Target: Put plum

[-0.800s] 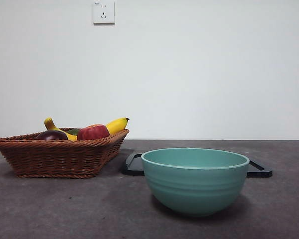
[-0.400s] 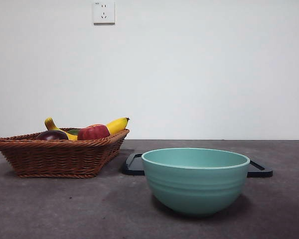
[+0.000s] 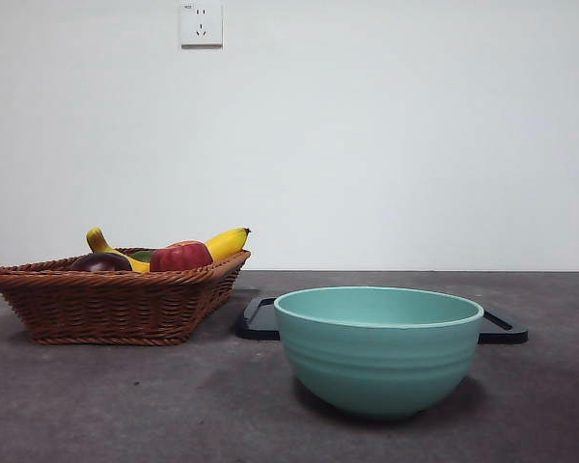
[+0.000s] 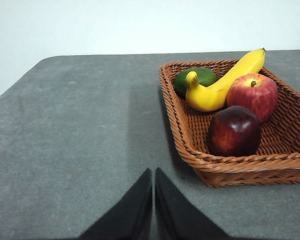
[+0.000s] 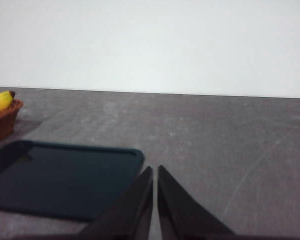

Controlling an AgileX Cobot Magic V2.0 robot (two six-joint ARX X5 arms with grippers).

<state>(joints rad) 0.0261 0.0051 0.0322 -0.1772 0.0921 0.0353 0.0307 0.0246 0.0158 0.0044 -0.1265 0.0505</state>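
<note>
While basketed, plum (image 4: 234, 131) beyond closed left fingers (image 4: 153, 172)

The plum (image 4: 234, 131), glossy dark maroon and round, lies in the wicker basket (image 4: 240, 164) just beside the red apple (image 4: 252, 95).

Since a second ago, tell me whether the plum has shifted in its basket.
No. In the front view the plum sits at the same spot against the wicker basket rim, left of the red apple, as before.
</note>
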